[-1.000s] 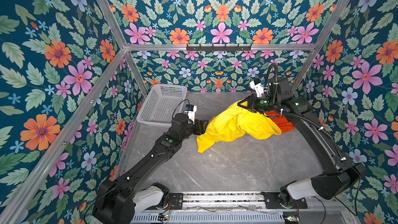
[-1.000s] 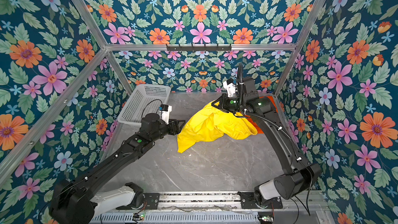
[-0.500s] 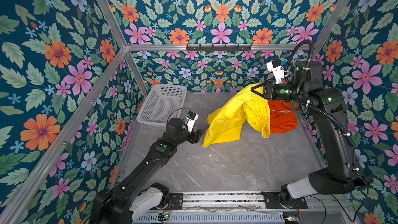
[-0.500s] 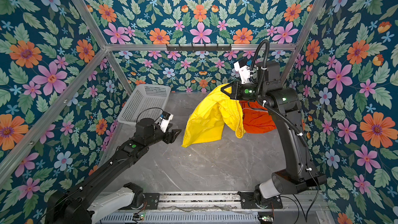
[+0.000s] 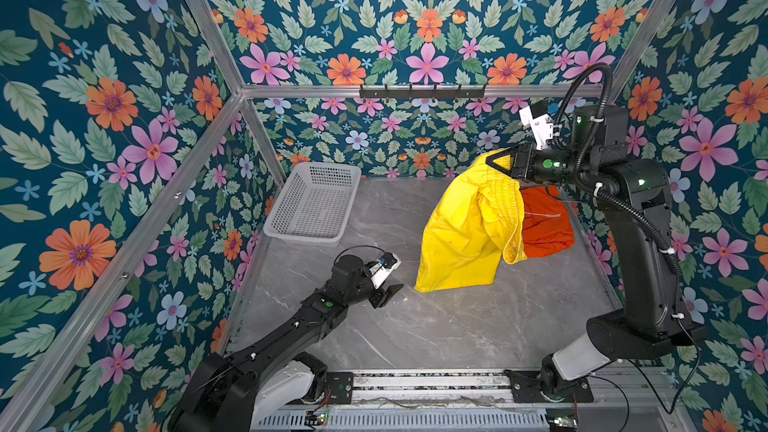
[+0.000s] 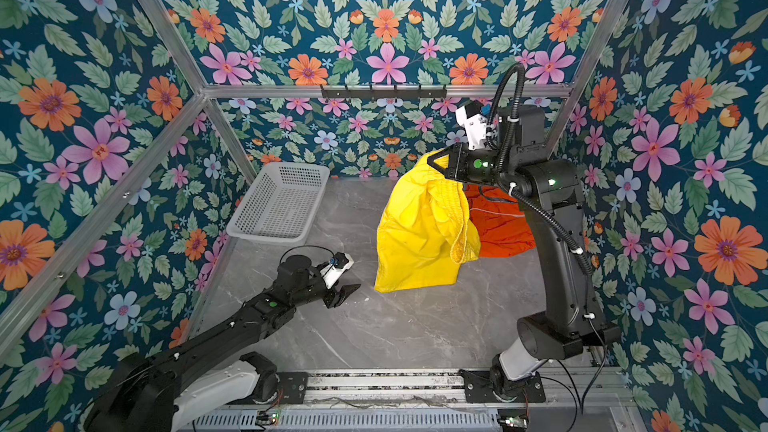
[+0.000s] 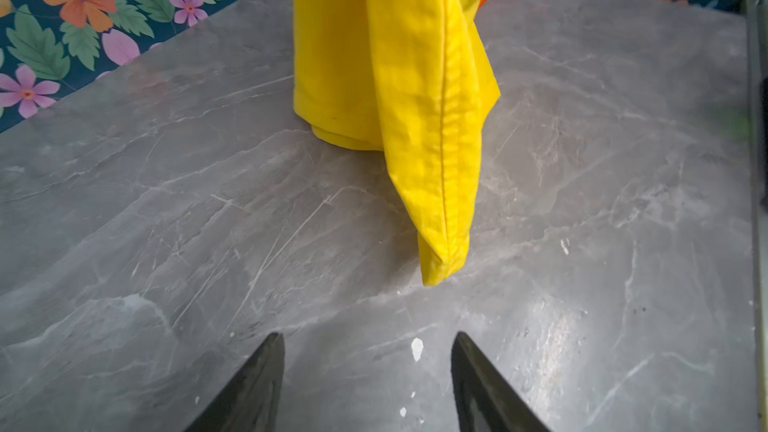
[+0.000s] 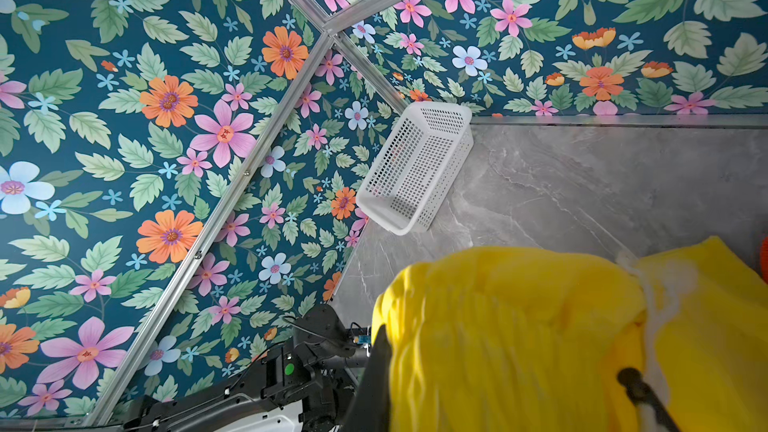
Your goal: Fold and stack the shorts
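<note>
Yellow shorts point(image 5: 465, 234) point(image 6: 415, 226) up in the air, pinched at the stretchy waist by the right gripper point(image 5: 496, 162) point(image 6: 436, 162). Shut tight on the cloth, that gripper, up high near the back wall. Hang down long and loose toward the grey table point(image 5: 436, 334). In the left wrist view, low corner of the yellow shorts point(image 7: 395, 56) very close to the table top; hard to tell if touching. Fills much of the right wrist view too, as a big yellow bunch point(image 8: 519, 326).

Orange shorts point(image 5: 544, 222) point(image 6: 498, 222) down on the table at the far right, just behind the yellow ones. Crumpled, not folded. Partly hidden by the yellow cloth and by the right arm.

Left gripper point(image 5: 388, 290) point(image 6: 347, 290) point(image 7: 365, 338) low over the table, on the left side, pointing at the yellow shorts but apart from them. Two dark fingers point(image 7: 257, 380) spread wide, with only bare table between them. Holds nothing.

White basket point(image 5: 303, 238) point(image 8: 415, 168) full of little holes, at the far left corner of the table, close to the flowery walls point(image 5: 124, 118). Well apart from both pairs of shorts.
</note>
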`<state>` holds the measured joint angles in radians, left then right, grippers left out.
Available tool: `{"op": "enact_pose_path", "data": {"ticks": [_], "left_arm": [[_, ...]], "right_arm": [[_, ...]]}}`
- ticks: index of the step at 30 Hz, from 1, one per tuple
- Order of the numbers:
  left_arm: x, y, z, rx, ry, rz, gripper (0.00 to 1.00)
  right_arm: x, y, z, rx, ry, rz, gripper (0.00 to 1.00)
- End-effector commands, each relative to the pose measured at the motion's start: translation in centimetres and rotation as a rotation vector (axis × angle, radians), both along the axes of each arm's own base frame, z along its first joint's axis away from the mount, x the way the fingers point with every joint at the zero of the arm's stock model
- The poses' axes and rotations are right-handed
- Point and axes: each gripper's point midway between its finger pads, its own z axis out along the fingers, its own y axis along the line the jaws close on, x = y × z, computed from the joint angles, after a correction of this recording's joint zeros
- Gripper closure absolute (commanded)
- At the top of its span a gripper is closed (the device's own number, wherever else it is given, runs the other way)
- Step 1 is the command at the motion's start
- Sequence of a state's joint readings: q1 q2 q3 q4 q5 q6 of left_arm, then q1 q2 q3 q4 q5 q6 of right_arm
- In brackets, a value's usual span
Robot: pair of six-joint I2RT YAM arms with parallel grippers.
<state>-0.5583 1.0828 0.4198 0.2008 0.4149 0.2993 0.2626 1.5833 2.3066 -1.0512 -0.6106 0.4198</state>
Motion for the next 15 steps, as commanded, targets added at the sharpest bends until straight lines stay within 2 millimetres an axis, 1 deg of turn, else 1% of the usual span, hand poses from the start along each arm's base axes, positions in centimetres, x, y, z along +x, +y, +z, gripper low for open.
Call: {"op": "enact_pose_path", "data": {"ticks": [1,4,7,9,15], "left_arm": [[0.4,-1.7,0.6,0.011,-0.099,-0.104,0.35],[-0.1,-3.2,0.2,0.029,-0.103,-0.166,0.34],[-0.7,-4.6,0.5,-0.015,-0.103,-0.206,0.34],[-0.8,-5.1,0.3,-0.022,-0.101,-0.198,0.34],[0.9,-4.8,-0.2,-0.055,-0.1,-0.036,0.36]], "right_arm": [[-0.1,0.3,0.9,0.02,-0.025,0.015,1.0],[-0.1,0.3,0.9,0.025,-0.024,0.014,1.0],[0.0,0.4,0.9,0.032,-0.022,0.019,1.0],[0.1,0.5,1.0,0.04,-0.02,0.025,1.0],[0.2,0.7,1.1,0.045,-0.024,0.035,1.0]]}}
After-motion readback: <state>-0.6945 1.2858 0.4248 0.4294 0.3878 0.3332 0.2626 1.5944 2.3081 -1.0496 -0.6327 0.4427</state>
